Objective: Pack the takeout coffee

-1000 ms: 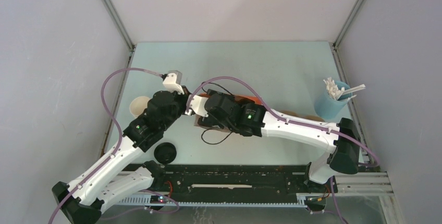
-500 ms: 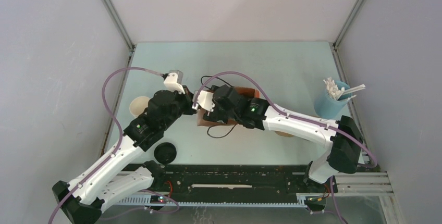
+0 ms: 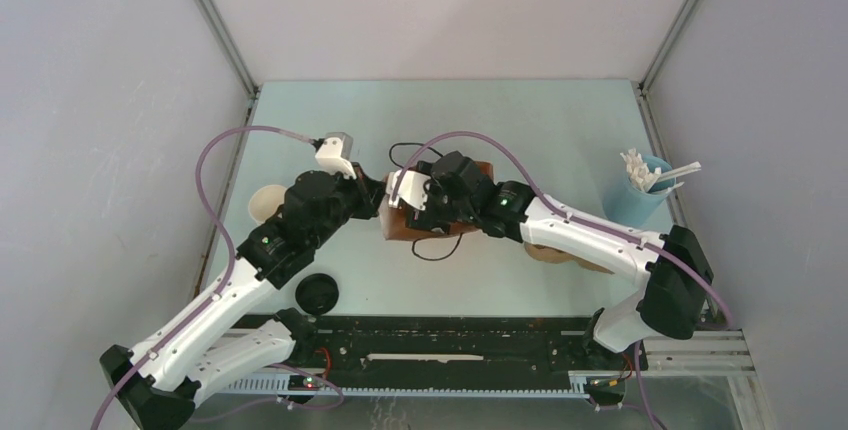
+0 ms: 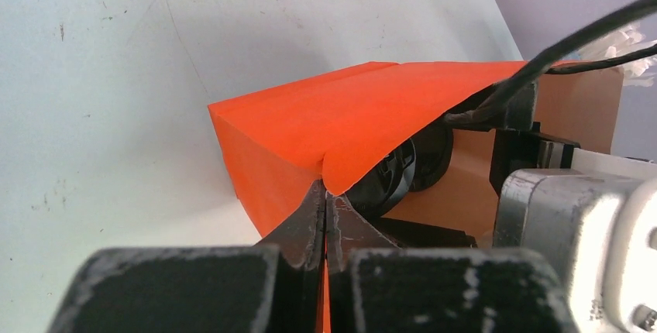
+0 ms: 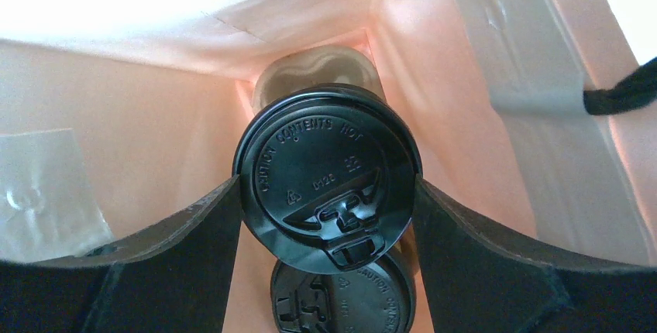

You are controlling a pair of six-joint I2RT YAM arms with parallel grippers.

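An orange paper bag with a brown inside lies open on the table; in the top view it is the brown shape between the two wrists. My left gripper is shut on the bag's mouth edge. My right gripper reaches inside the bag, its fingers pressed on both sides of a takeout coffee cup with a black lid. A second lidded cup sits just below it in the bag. In the top view the right fingers are hidden by the bag.
A lidless cup stack stands left of the left arm. A loose black lid lies near the front. A blue cup of white stirrers stands at the right edge. Brown items lie under the right arm.
The right wrist has pushed lower, deeper into the bag. The bag has shifted only slightly with it. The left gripper keeps its hold on the bag edge.
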